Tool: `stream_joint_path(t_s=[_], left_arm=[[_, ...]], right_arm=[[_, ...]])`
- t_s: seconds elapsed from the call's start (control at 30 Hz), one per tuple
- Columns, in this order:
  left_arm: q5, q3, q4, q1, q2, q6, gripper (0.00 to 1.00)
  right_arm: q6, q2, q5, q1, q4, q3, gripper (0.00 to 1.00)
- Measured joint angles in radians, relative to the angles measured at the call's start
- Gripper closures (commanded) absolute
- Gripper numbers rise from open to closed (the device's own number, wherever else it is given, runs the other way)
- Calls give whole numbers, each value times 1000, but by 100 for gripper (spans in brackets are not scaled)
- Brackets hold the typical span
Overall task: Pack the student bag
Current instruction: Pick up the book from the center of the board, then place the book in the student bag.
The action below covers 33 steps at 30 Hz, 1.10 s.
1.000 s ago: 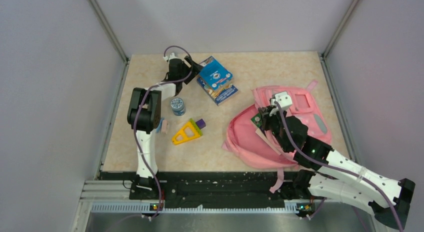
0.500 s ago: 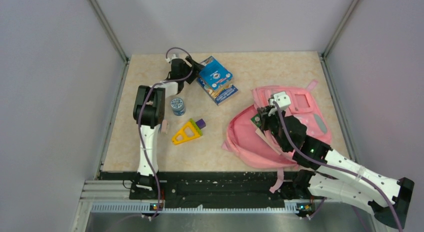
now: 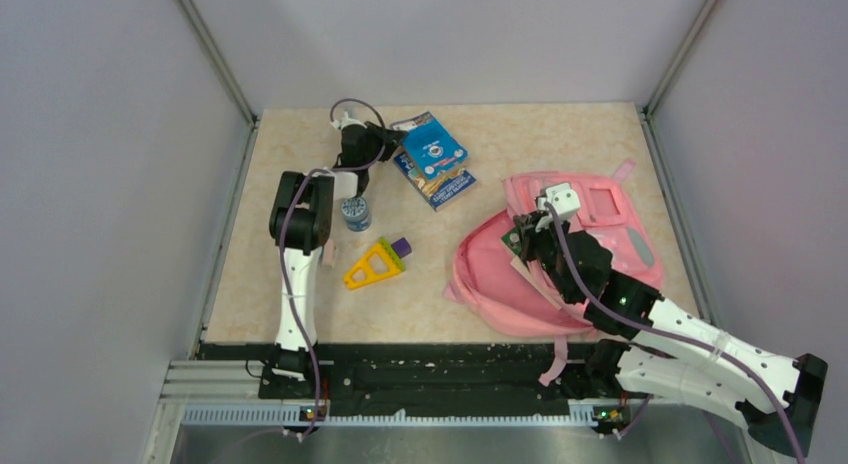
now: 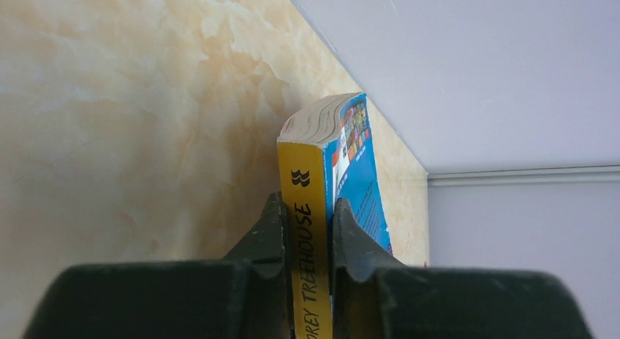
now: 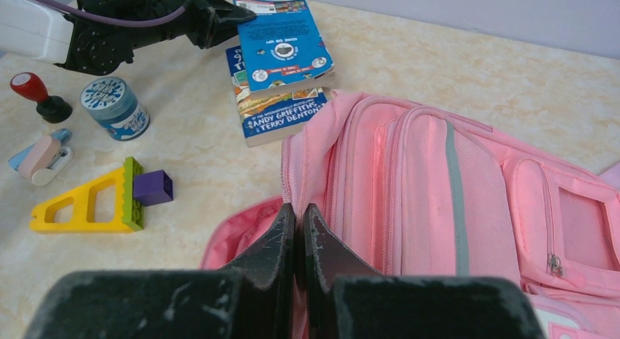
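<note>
The left gripper [image 4: 305, 207] is clamping the yellow spine of a blue book [image 4: 356, 164], one finger pressing on each cover, near the upper middle of the overhead view. This book is sitting askew on top of a second book [image 5: 281, 112], and the left arm is spanning the left part of the table [image 3: 560, 134] from the bottom edge upward. The right gripper [image 5: 296, 211] is squeezing its jaws tight on the pink rim of the student bag [image 5: 439, 200], which is lying at the right centre of the overhead view with its mouth gaping toward the left. A blue tin [image 3: 354, 213], a yellow triangular block [image 3: 372, 267] and a purple block [image 3: 401, 248] are sitting left of the bag, apart from it
</note>
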Motion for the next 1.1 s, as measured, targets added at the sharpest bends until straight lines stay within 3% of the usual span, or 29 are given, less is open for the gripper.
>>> stream_joint_path(t_s=[0.2,0.37,0.77,0.9,1.1], left_arm=[[2,-121,138,1,-50,-8,100],[32,-278,224,2,-180,21,100],[228,-676,272,-17,-812,84,100],[290,-750,212,-106,-974,105,100],[360,-819,36,-378,-1130,163,100]], right_arm=[[0,0,0,0,0,0,100],[0,-2,1,0,0,0,100],[-2,-39,10,0,-6,-1,100],[-2,-57,9,0,-23,-1,100],[-2,-82,1,0,-37,-1,100]])
